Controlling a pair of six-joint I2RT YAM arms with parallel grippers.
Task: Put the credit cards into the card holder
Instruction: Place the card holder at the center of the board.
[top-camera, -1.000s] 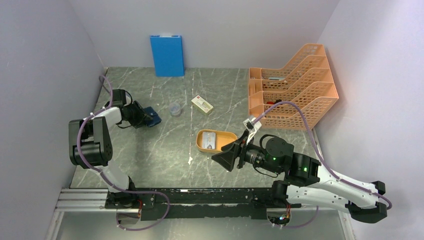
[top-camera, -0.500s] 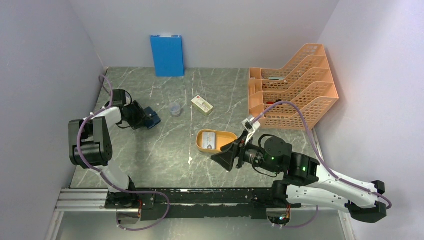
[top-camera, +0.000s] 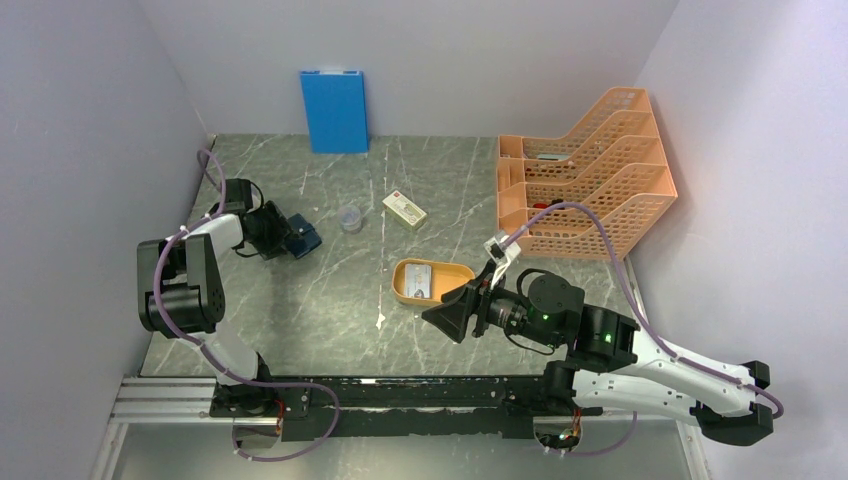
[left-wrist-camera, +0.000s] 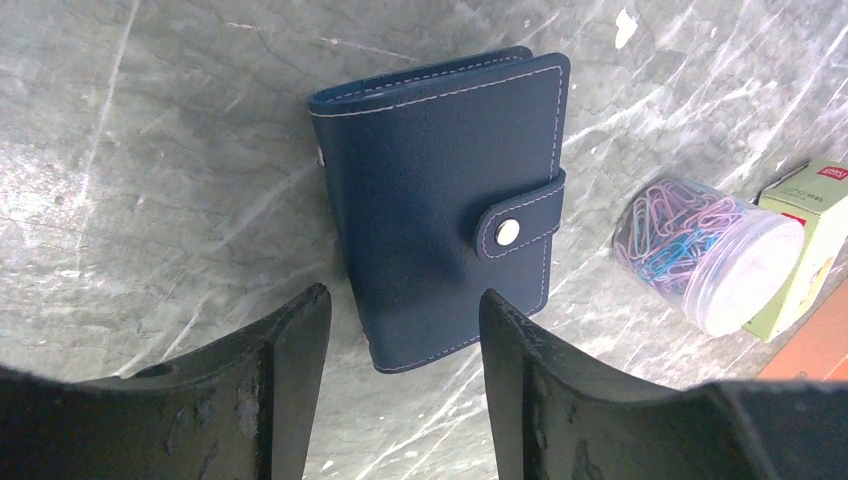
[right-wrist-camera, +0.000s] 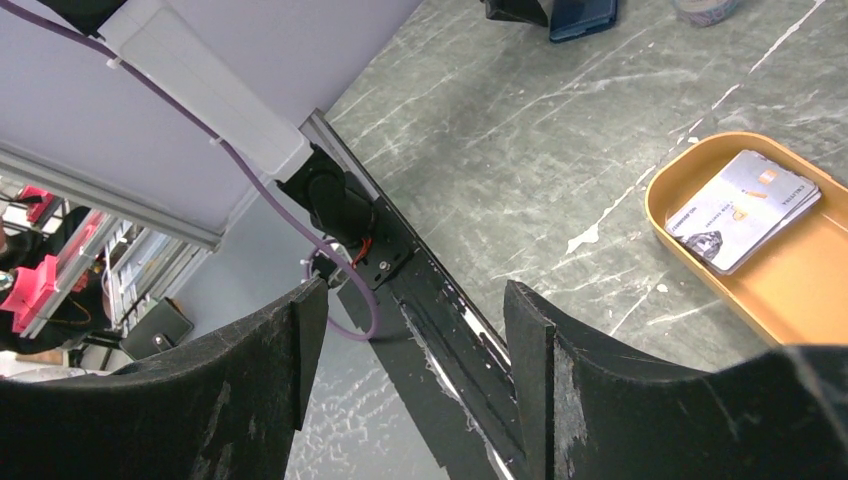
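Nearest you, your right fingers (top-camera: 447, 318) hang spread apart and empty above the table (top-camera: 330, 300), just on the near side of the orange oval tray (right-wrist-camera: 700, 170); the credit cards (right-wrist-camera: 745, 208) lie stacked flat inside that tray. Farther back on the left, your left fingers (top-camera: 288, 238) are released too, one on each side of the near end of the card holder (left-wrist-camera: 440, 200); it lies shut on the table, snap tab fastened, with a clear jar of paper clips (left-wrist-camera: 700, 260) near it.
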